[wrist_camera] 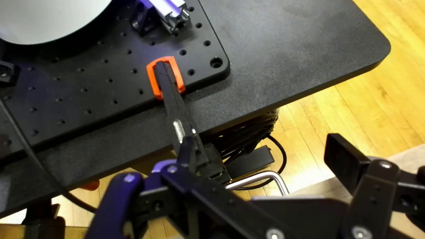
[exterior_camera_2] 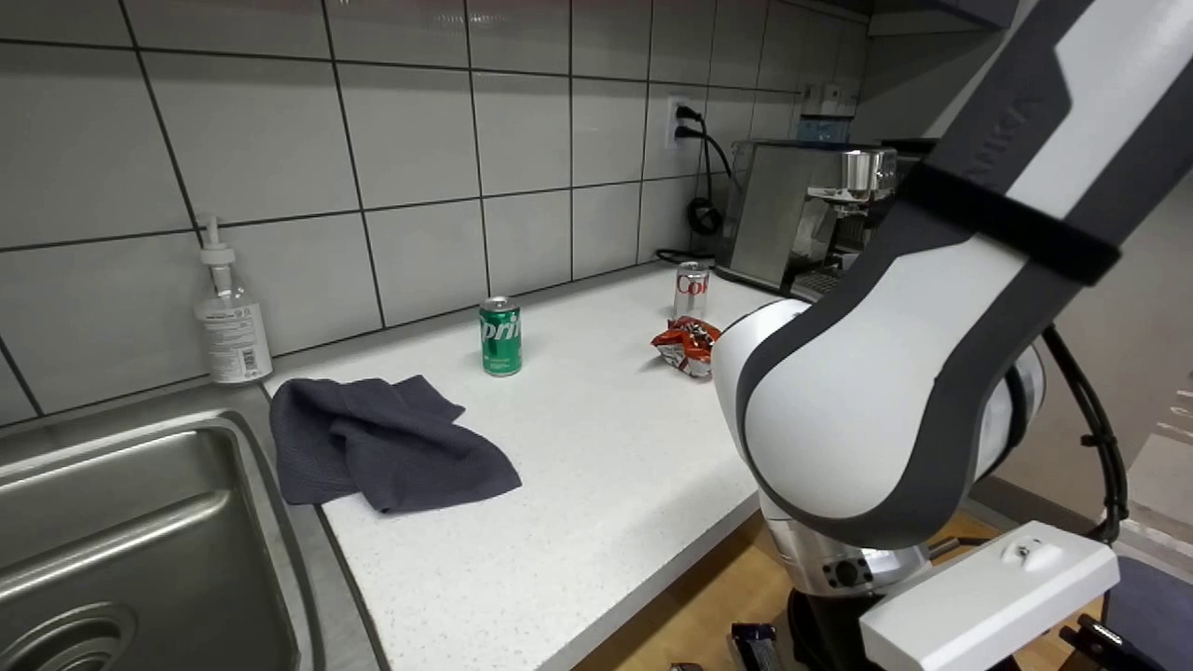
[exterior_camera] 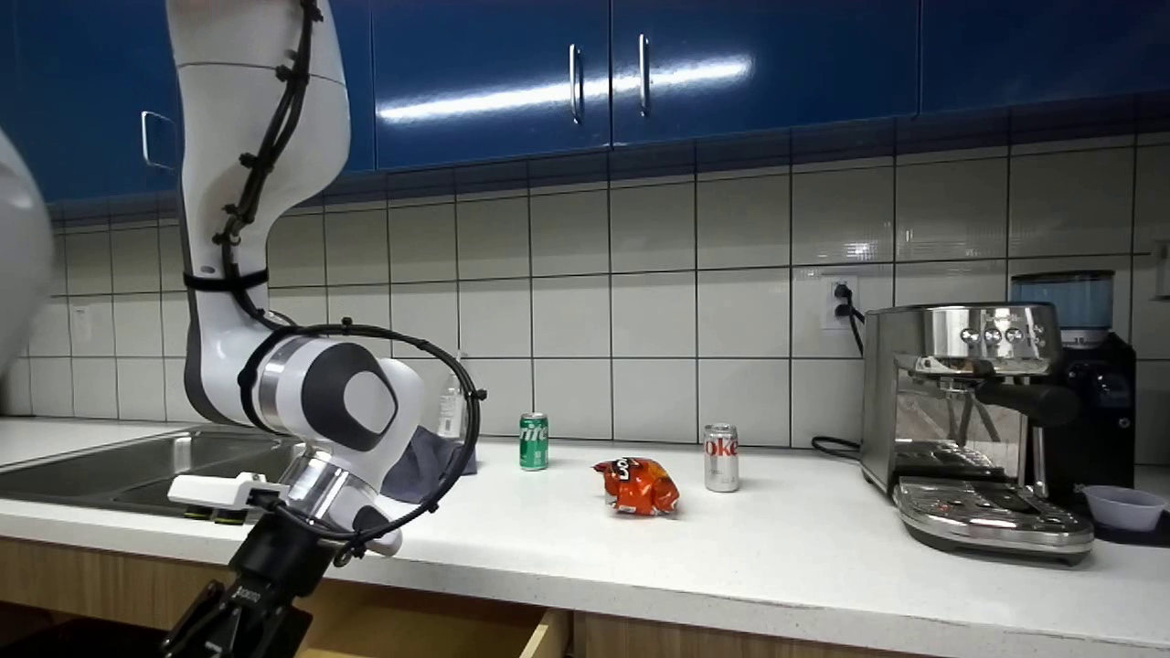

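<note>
While the sink (exterior_camera: 151,463) lies leftmost in an exterior view, the pincer (wrist_camera: 264,156), spread wide, hangs by the open drawer (exterior_camera: 439,626), before the front edge of the counter (exterior_camera: 567,553); in the wrist view a handle (wrist_camera: 253,179) shows between the jaws. Rightward, the green can (exterior_camera: 534,448), bag (exterior_camera: 643,487) and silver can (exterior_camera: 720,464) sit behind a broad strip reaching that edge; the machine (exterior_camera: 923,411) comes last.

A: Order along the counter (exterior_camera: 777,567), in an exterior view?
B: Left to right, Sprite can (exterior_camera: 534,442); snack bag (exterior_camera: 643,488); Coke can (exterior_camera: 721,459); coffee machine (exterior_camera: 973,429).
A: Below?
B: The drawer (exterior_camera: 430,626); beneath the counter's front.
</note>
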Robot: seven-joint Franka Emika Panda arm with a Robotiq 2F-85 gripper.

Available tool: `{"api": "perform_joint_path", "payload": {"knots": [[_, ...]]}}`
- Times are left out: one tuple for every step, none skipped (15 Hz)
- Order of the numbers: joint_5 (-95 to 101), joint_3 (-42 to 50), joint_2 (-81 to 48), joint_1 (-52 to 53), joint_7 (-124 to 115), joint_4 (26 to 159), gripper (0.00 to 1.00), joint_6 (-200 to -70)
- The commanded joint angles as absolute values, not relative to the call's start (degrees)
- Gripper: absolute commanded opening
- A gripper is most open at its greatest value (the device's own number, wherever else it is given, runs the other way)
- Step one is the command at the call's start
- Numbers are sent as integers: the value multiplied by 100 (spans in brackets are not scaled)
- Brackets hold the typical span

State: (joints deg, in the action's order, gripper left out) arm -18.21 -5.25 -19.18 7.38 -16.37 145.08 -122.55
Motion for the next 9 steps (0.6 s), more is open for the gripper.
{"api": "perform_joint_path", "payload": {"knots": [[-1708, -510, -2196, 681, -1390, 14253, 100, -12194], [-1657, -503, -2275, 683, -1345, 14193, 100, -12174], [-1574, -487, -2367, 694, -1314, 14111, 100, -12148], [-1539, -481, -2437, 691, -1277, 14047, 100, -12160], [-1452, -453, -2509, 711, -1301, 13964, 100, -12217], [-1372, -422, -2578, 734, -1348, 13896, 100, -12260], [-1292, -396, -2618, 754, -1365, 13831, 100, -12328], [-1228, -377, -2635, 769, -1393, 13781, 100, -12395], [-1180, -368, -2648, 779, -1410, 13732, 100, -12465]]}}
